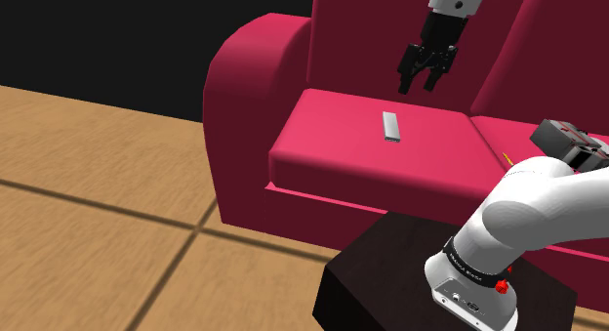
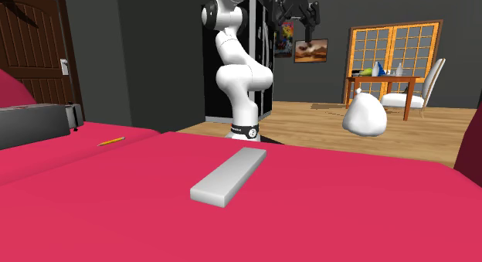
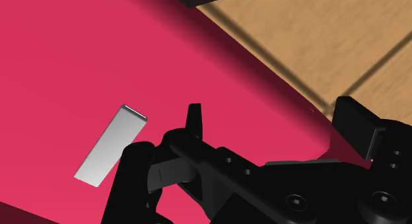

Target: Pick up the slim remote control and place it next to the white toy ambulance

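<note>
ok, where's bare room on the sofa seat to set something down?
Bare: the seat cushion between the armrest and the remote, and the strip from the remote to the seam. Crowded: the next cushion, at the shoulder view's right, with a pencil and a grey boxy toy.

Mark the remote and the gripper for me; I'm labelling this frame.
remote (image 1: 391, 126), shoulder view, middle of its top face.
gripper (image 1: 417, 87), shoulder view, midway between its open fingertips.

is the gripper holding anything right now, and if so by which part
Nothing is held. The gripper hangs open in the air, and the grey remote lies flat on the red seat cushion below it, untouched.
</note>
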